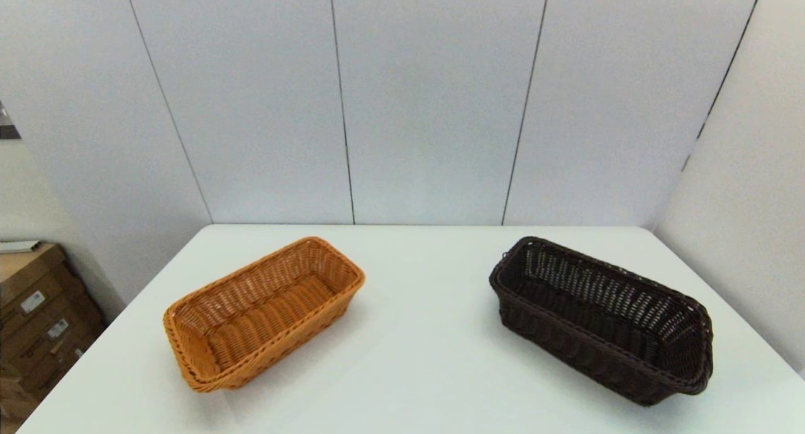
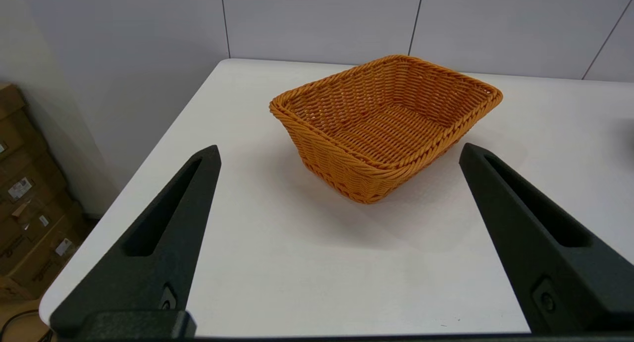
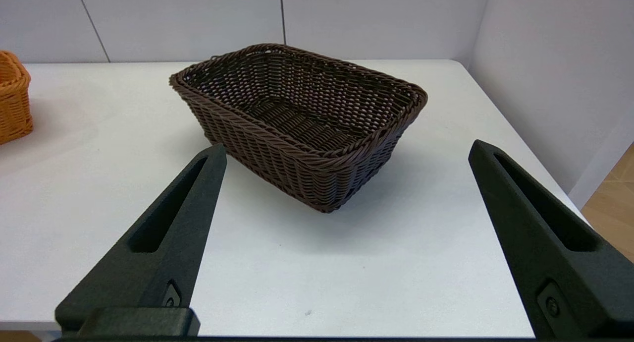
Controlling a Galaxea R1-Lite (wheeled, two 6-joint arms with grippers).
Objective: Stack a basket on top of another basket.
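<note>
The dark brown basket (image 1: 604, 317) (image 3: 302, 119) rests upright and empty on the right half of the white table (image 1: 427, 352). On the left half sits the orange-tan basket (image 1: 264, 311) (image 2: 386, 124), also upright and empty, apart from the dark one. My left gripper (image 2: 339, 153) hangs open near the table's front edge, short of the orange-tan basket, with nothing between its fingers. My right gripper (image 3: 346, 151) is open too, short of the dark brown basket and holding nothing. Neither arm shows in the head view.
Cardboard boxes (image 1: 38, 314) are stacked on the floor left of the table. Grey wall panels (image 1: 434, 107) close off the back and right sides. The orange-tan basket's end (image 3: 12, 99) peeks into the right wrist view.
</note>
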